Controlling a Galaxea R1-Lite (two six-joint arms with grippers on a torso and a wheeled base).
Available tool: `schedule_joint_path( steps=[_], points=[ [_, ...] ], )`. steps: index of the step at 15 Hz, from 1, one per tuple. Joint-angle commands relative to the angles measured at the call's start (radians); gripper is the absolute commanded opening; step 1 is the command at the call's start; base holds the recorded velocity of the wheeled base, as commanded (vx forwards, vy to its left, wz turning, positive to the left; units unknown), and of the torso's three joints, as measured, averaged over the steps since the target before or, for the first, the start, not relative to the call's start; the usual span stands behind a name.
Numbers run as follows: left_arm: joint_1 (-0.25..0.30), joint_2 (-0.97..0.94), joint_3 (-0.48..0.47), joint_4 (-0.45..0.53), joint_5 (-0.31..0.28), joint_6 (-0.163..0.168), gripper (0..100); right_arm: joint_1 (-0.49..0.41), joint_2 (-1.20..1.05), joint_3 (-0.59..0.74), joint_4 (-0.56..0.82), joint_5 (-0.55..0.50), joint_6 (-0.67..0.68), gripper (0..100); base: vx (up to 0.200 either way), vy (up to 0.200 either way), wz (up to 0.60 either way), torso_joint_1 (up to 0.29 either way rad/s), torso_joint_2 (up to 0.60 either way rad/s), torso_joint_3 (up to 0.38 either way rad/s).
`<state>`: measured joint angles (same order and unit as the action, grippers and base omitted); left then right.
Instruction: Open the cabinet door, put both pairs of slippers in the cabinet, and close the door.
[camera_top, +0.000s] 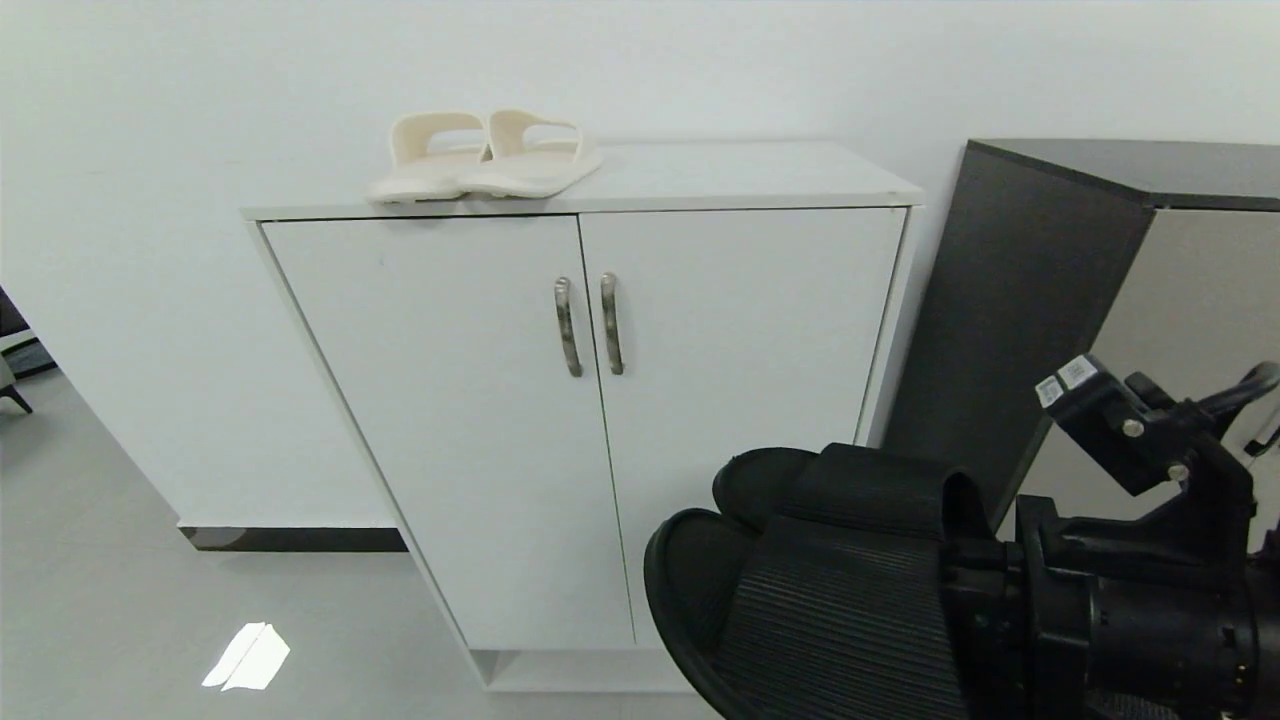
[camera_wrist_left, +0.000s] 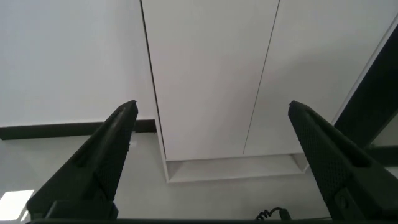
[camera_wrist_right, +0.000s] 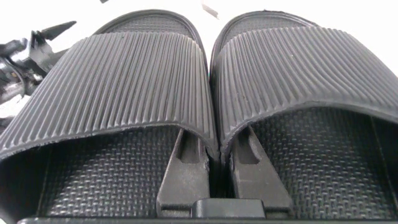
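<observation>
- Now the white cabinet (camera_top: 740, 420) has both doors shut, so a door has to open first.
- The cream slippers (camera_top: 485, 160) sit on top of the cabinet, on its left side, with their heels at the front edge.
- The right gripper (camera_wrist_right: 214, 158) holds the black slippers (camera_wrist_right: 149, 81) side by side. Its fingers (camera_wrist_right: 183, 168) pinch their inner walls together, low and near, to the right of the doors.
- The left gripper (camera_wrist_left: 213, 109) is free, with its fingers (camera_wrist_left: 99, 162) spread wide, down low and facing the bottom of the cabinet.
- It looks best for the left gripper to rise to the handles (camera_top: 568, 327) in the middle, close on one and pull gently in a curve.
- The right arm should hold the black slippers out of the door's way, or the door may bump them.
</observation>
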<state>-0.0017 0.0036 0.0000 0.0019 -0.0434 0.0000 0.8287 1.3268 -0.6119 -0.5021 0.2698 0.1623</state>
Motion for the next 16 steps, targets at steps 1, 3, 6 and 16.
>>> schedule_joint_path(
  steps=[1,3,6,16],
  points=[
    [0.0,-0.001,0.0,0.0,0.0,-0.002,100,0.003,0.002,0.011,-0.016,0.0,0.0,0,0.0,0.0,0.0,-0.129,0.44,0.31],
    [0.0,-0.001,-0.005,-0.013,0.002,-0.006,100,0.004,0.002,0.017,-0.016,0.0,0.0,0,0.0,0.0,0.0,-0.124,0.45,0.325],
    [-0.006,0.167,-0.253,-0.007,-0.012,-0.051,100,0.004,0.006,0.018,-0.018,0.0,0.0,0,0.0,0.0,0.0,-0.048,0.19,0.132],
    [-0.09,0.92,-0.655,-0.25,-0.46,-0.071,100,0.004,0.006,0.032,-0.018,-0.001,-0.035,0,0.0,0.0,0.0,-0.002,0.01,0.004]
  ],
)
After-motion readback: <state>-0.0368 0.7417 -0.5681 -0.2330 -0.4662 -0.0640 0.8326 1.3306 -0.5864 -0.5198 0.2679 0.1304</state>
